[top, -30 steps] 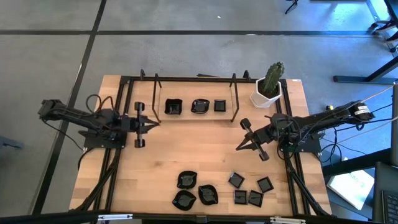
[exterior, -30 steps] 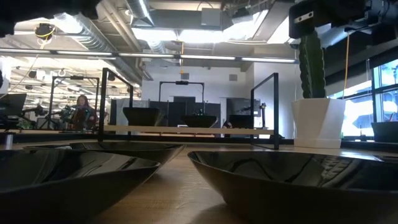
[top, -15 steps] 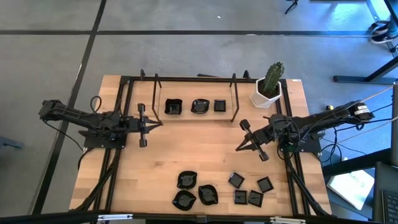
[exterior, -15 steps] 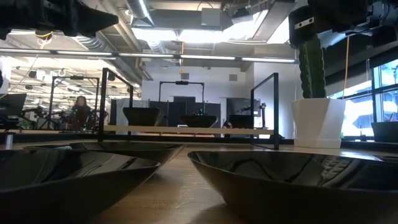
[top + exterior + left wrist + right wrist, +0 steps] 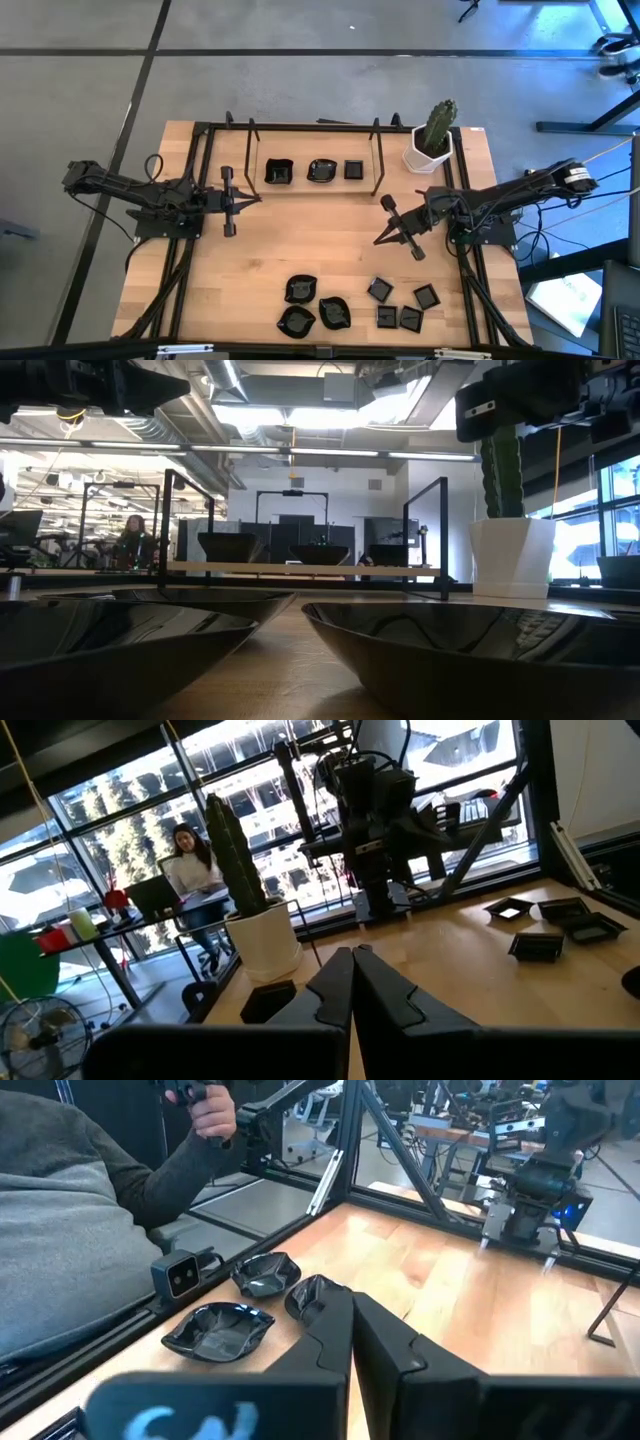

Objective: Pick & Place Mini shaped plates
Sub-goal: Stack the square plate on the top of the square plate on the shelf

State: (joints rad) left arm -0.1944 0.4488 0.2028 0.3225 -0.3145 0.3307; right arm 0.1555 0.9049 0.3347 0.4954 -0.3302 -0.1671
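Mini shaped plates, all glossy black, lie in three groups. Three sit on a raised rack point(image 5: 312, 190) at the far middle: point(image 5: 278, 172), point(image 5: 321, 171), point(image 5: 353, 170). Wavy-rimmed plates point(image 5: 300, 289) and square plates point(image 5: 379, 290) rest flat near the table's front edge. My left gripper point(image 5: 256, 199) hovers shut and level at the table's left, just before the rack's left end. My right gripper point(image 5: 378, 241) hovers shut right of centre, above bare wood. Neither holds anything. The right wrist view shows the wavy plates point(image 5: 262, 1273) ahead of its shut fingers point(image 5: 330, 1330).
A white pot with a green cactus point(image 5: 433, 140) stands at the far right corner. Black frame rails point(image 5: 195, 180) run along the table's sides. A person in a grey sleeve point(image 5: 80, 1230) stands at the near edge. Bare wood point(image 5: 310, 235) lies between rack and front plates.
My left gripper has tipped its fingers down to level and stayed shut. No plate has moved.
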